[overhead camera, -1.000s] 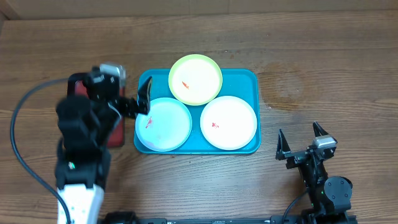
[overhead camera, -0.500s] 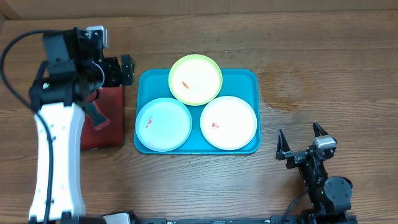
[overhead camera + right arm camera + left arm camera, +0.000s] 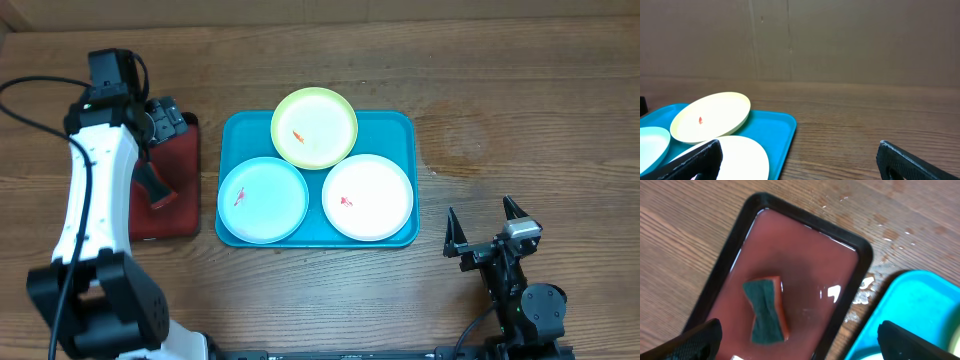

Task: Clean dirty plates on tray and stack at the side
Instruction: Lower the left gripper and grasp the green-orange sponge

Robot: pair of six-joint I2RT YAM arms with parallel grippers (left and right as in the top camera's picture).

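Observation:
The turquoise tray (image 3: 395,130) holds three plates, each with a small red smear: lime-green (image 3: 314,128) at the back, pale blue (image 3: 263,200) front left, white (image 3: 368,197) front right. My left gripper (image 3: 170,122) hangs left of the tray, over a dark red tray; in the left wrist view the left gripper (image 3: 799,327) is open and holds nothing. My right gripper (image 3: 482,222) is raised at the front right, well clear of the tray. It (image 3: 799,147) is open and empty, facing the back wall over bare wood, with the plates off to its left.
A dark red, black-rimmed tray (image 3: 805,260) with a film of water lies left of the turquoise tray (image 3: 905,305). A green-topped orange sponge (image 3: 765,311) sits in it. Water drops dot the wood between the two trays. A cardboard wall stands behind the table.
My left arm has swung from the pale blue plate's left edge leftward and back, over the dark red tray. The plates and the right arm have not moved.

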